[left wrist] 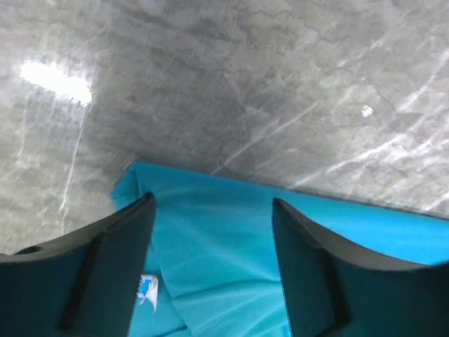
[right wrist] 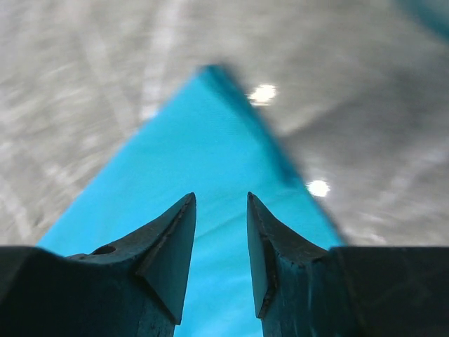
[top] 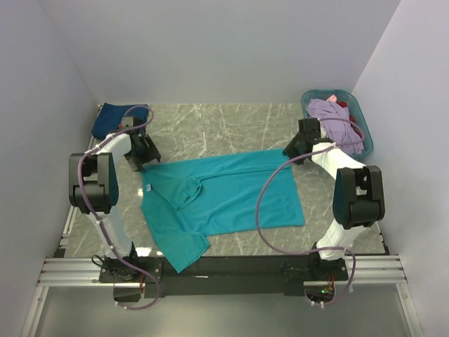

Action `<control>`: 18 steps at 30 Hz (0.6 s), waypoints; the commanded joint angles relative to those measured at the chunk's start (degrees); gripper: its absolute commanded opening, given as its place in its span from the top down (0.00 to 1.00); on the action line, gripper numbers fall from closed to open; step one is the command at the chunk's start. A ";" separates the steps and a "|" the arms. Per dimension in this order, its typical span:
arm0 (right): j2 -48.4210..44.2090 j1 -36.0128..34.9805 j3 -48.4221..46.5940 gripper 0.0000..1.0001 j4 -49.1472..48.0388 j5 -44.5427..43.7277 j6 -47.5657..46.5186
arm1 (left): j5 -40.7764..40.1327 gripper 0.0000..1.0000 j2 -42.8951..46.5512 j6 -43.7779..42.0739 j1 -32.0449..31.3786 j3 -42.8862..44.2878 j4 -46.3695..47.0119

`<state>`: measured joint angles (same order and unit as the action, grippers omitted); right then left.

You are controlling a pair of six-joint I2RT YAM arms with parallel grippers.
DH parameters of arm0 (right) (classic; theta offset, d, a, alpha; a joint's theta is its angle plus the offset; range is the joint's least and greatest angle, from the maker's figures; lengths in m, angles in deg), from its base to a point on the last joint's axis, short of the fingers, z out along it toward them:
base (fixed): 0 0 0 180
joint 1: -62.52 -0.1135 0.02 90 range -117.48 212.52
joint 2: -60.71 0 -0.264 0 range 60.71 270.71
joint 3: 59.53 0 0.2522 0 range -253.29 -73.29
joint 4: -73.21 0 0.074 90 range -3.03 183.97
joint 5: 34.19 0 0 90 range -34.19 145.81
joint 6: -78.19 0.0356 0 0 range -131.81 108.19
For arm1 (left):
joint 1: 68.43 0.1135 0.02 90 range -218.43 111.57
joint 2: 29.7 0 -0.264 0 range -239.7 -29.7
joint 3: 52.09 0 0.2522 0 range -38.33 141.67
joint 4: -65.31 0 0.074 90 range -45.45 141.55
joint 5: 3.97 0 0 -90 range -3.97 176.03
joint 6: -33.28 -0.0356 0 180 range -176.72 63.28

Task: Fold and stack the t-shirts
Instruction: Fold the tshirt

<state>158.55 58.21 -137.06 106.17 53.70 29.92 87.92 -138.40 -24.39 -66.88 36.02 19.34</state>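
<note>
A teal t-shirt [top: 231, 193] lies spread on the marble table, with one sleeve folded in and its near-left part hanging at the front edge. My left gripper [top: 145, 166] is open over the shirt's far-left corner; the left wrist view shows the jaws [left wrist: 212, 200] wide apart over teal cloth [left wrist: 210, 246] and a small white label [left wrist: 146, 289]. My right gripper [top: 291, 153] is at the far-right corner; in the right wrist view its jaws [right wrist: 220, 195] stand a little apart over the pointed teal corner [right wrist: 203, 133]. A navy t-shirt [top: 111, 121] lies at the far left.
A teal-blue plastic basket [top: 356, 112] stands at the far right corner, holding a lavender t-shirt [top: 335, 121] and a bit of red cloth [top: 342, 104]. White walls close in on three sides. The arms' bases and rail run along the near edge.
</note>
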 commanded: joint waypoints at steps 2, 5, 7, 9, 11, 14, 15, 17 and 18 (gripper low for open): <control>0.67 -1.48 -4.60 0.59 -5.14 8.25 -4.47 | -1.71 0.23 6.92 2.02 0.30 3.61 -2.68; 3.57 -1.92 -6.71 0.61 -6.11 10.72 -4.91 | -4.61 0.24 10.35 3.26 0.04 2.39 -2.95; 5.07 -1.92 -7.86 0.64 -6.02 11.16 -5.00 | -5.40 0.29 12.10 3.78 -0.40 0.20 -2.25; 7.27 -1.92 -9.61 0.67 -5.84 11.78 -5.35 | -4.80 0.33 12.64 4.22 -0.66 -1.74 -1.20; 9.37 -1.84 -10.23 0.69 -6.45 13.26 -5.26 | -3.74 0.39 12.38 4.93 -0.92 -4.64 0.91; 12.18 -1.92 -11.55 0.69 -6.81 13.88 -5.00 | -3.56 0.51 10.19 5.28 -1.28 -6.58 2.67; 12.89 -1.84 -11.82 0.69 -6.63 14.58 -4.82 | -3.13 0.53 9.31 5.37 -1.19 -6.50 2.67; 14.56 -1.84 -12.34 0.69 -6.46 14.76 -4.12 | -3.30 0.55 6.41 5.37 -1.19 -5.71 2.59; 15.09 -1.75 -12.52 0.69 -6.28 14.85 -3.77 | -3.82 0.55 4.92 5.37 -1.19 -5.01 2.59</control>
<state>172.54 56.39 -146.94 100.62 67.29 25.84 84.62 -130.84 -19.82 -67.96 30.31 20.61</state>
